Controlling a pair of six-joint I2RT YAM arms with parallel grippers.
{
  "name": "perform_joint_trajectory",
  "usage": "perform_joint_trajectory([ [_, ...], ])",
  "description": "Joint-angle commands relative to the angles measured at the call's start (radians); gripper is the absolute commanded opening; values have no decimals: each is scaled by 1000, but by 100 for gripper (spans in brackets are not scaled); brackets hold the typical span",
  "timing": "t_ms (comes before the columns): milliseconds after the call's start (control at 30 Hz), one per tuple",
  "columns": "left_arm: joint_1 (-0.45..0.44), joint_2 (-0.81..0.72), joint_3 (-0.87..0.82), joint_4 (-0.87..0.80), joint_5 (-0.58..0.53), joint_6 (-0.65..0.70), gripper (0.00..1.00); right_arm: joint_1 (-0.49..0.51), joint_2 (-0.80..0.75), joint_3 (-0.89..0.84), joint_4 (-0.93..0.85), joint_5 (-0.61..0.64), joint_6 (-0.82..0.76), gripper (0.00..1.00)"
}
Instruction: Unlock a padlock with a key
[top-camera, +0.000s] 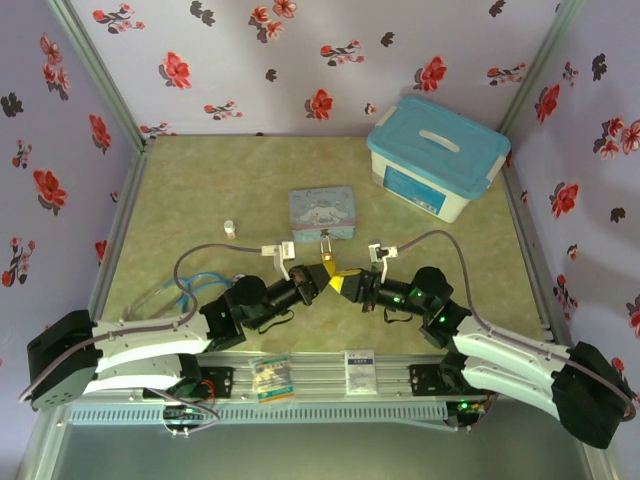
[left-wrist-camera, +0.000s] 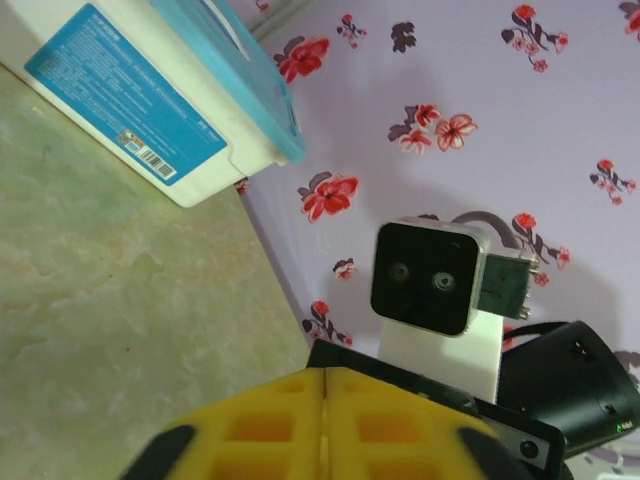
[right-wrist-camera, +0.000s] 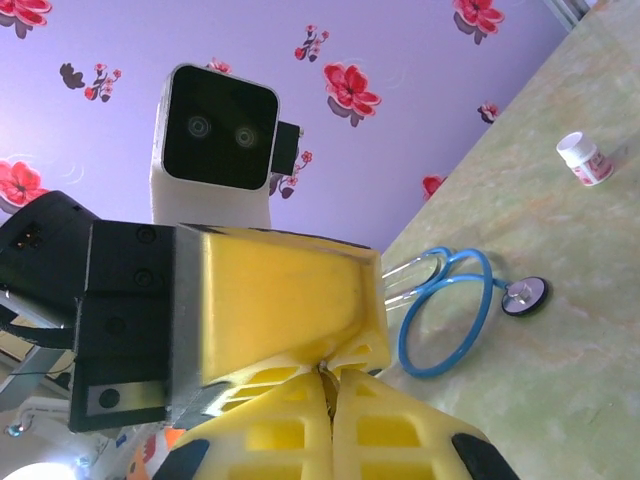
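Your top view looks down from high at the near edge over the whole table (top-camera: 200, 190). Close in, your left wrist camera (right-wrist-camera: 218, 125) and right wrist camera (left-wrist-camera: 425, 275) face each other.

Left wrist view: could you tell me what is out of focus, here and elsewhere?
Left wrist: the left gripper is blurred, too near the lens; the box label is sharp. Right wrist: the right gripper is likewise soft, the stethoscope crisp. Top external: even light, soft shadows.

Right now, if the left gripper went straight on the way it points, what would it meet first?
The right gripper: the left gripper points straight at it, tip to tip, and they look close to touching, though depth is unclear.
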Motion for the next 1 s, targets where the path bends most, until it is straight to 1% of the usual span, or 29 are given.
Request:
perform_joint_trajectory([
  [0,-5,-8,-7,45,-5,-2,1,-7,3,10,-4,22,-11,0],
  [100,-5,-16,-7,-2,-5,-4,0,-8,4,20,-27,24,-16,0],
  [133,-5,-22,-9,-12,-7,-4,0,-8,4,23,-34,24,-19,6],
  [167,-5,-34,-12,-25,-17,-3,0,-9,2,23,-35,26,-15,23],
  [200,-5,-47,-16,-31,-24,0,0,-14,-2,17,-30,29,-11,37],
  [233,-5,-57,-18,-31,-26,3,0,-18,-6,10,-14,26,-4,40],
  [300,-5,-75,-19,-32,-26,8,0,-31,-6,0,25,11,16,42],
  [500,-5,-69,-25,0,-25,4,0,-36,67,-1,178,-44,75,39],
  [667,-5,-59,-26,5,-22,-1,0,-36,126,-18,319,-58,131,37],
  [800,-5,-60,-27,6,-23,-1,0,-35,170,-18,370,-72,151,39],
  [833,-5,-65,-29,6,-25,0,0,-36,172,-20,364,-69,148,41],
  [867,-3,-76,-31,2,-27,3,0,-36,164,-24,338,-60,141,49],
  [900,-2,-91,-32,-9,-33,5,0,-43,148,-31,301,-47,126,60],
  [933,-2,-103,-29,-26,-34,9,0,-46,132,-43,284,-33,113,62],
  [967,-1,-115,-27,-47,-38,13,0,-46,112,-54,280,-21,102,63],
])
